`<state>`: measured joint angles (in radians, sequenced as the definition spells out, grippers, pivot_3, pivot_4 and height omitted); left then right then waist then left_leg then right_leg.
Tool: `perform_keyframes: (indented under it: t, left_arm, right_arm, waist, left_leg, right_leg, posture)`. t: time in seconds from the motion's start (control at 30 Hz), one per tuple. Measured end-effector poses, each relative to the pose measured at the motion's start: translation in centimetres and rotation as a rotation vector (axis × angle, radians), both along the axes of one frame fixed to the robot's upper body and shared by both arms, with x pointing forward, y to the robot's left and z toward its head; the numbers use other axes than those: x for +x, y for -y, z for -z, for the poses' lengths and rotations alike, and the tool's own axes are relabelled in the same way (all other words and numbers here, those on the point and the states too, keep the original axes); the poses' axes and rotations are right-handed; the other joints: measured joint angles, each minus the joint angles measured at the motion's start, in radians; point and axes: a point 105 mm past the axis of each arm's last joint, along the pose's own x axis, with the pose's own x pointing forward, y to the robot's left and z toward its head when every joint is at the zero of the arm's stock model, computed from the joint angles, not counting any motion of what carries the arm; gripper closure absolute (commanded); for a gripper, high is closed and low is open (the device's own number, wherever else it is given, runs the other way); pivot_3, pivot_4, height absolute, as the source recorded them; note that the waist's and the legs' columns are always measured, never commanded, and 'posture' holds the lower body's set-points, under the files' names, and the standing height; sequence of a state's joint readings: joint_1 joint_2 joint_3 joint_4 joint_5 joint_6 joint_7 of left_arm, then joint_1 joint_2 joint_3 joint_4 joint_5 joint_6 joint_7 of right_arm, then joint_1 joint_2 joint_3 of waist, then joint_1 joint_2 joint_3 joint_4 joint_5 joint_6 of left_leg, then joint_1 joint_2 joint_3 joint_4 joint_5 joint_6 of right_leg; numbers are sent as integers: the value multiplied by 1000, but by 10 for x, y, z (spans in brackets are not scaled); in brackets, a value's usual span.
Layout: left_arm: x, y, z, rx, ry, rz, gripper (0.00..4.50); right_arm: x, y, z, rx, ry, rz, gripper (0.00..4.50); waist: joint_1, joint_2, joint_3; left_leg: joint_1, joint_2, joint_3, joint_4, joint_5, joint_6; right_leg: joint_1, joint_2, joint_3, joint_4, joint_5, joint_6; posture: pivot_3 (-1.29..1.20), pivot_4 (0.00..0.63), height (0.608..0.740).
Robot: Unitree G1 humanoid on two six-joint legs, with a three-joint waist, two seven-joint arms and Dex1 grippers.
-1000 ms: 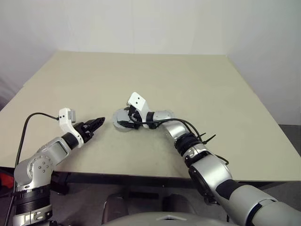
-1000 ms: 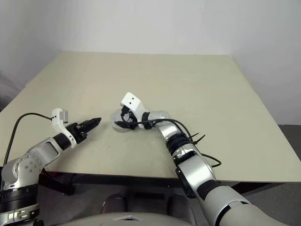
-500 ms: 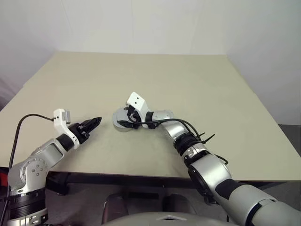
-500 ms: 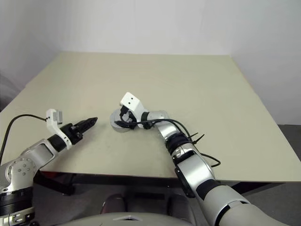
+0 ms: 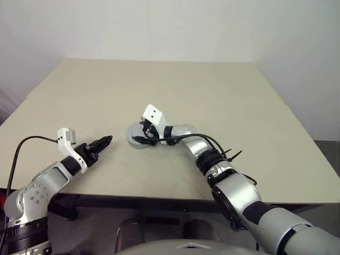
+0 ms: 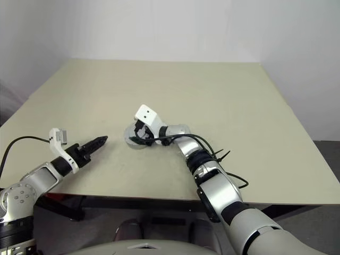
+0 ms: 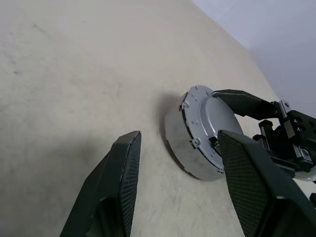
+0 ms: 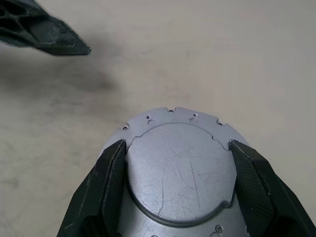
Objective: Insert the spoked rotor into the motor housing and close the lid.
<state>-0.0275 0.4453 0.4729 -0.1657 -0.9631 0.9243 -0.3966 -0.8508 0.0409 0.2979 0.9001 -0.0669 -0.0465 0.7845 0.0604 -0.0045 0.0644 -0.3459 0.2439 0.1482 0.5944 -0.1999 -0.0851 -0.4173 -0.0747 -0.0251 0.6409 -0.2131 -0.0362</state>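
- The fingers of the right gripper (image 8: pixel 177 163) straddle the lid (image 8: pixel 178 174), one black pad at each side of its raised round cap; from the right wrist view they look to be pressing on it, though actual contact at the edges cannot be confirmed.
- The fingers of the left gripper (image 7: pixel 180 163) are parted and hold nothing, aimed at the assembly from well apart over bare surface (image 5: pixel 223 101).
- The lid sits flat on top of the motor housing (image 7: pixel 178 143), which rests on the surface near the middle of its near half; the spoked rotor is presumably inside, under the lid.
- Handling, as a judgement: the stack is rigid machined metal, dense for its size, smooth and somewhat slippery at the side wall. It will not deform, so a grip across the rim from opposite sides suits best; pressing squarely down on the cap should seat it without tipping.
- Against a second ago, the left arm has drawn back toward the robot and slightly outward, leaving more space beside the housing.
- The right gripper and the lidded housing have stayed put.
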Motion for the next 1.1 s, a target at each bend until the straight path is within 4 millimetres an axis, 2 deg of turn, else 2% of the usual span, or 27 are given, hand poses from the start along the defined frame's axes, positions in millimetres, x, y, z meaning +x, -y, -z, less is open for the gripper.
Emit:
perform_keyframes:
  t: [0.37,0.57,0.63,0.83,0.93,1.1]
  left_arm:
    - [-2,0,5,-7,-19,-12,1899]
    - [-3,3,6,-31,-23,-17,1899]
    - [1,7,4,-55,-15,-21,1899]
    - [31,28,-7,-200,9,-56,1899]
    - [41,38,-2,-258,-26,-68,2498]
    - [54,56,0,-318,-57,-40,4057]
  right_arm:
    - [1,-1,2,-39,-13,0,1323]
    - [2,-1,3,-63,-31,7,1323]
    - [3,0,4,-66,-34,11,1323]
    - [3,1,5,-70,-36,13,1323]
    - [3,0,5,-70,-38,7,1323]
    - [2,-1,5,-70,-39,0,1323]
  waist:
    - [0,0,0]
    - [0,2,0]
    - [2,3,0]
    - [5,3,-1]
    - [6,3,-1]
    - [6,5,-3]
  left_leg:
    - [2,0,0,-1,0,0]
    - [9,-1,0,-2,0,0]
    - [12,-1,0,-3,0,0]
    - [13,-3,0,-6,0,0]
    - [12,-4,0,-12,0,0]
    - [12,-4,0,-18,1,-2]
  right_leg:
    - [2,0,0,-1,0,0]
    - [9,0,0,-1,-4,7]
    - [12,0,0,-2,-5,8]
    - [13,-1,1,-3,-5,8]
    - [13,-1,1,-6,-5,8]
    - [12,0,1,-8,-5,8]
  posture:
    - [0,0,740]
    - [0,0,740]
    - [0,0,740]
    - [0,0,740]
    - [0,0,740]
    - [0,0,740]
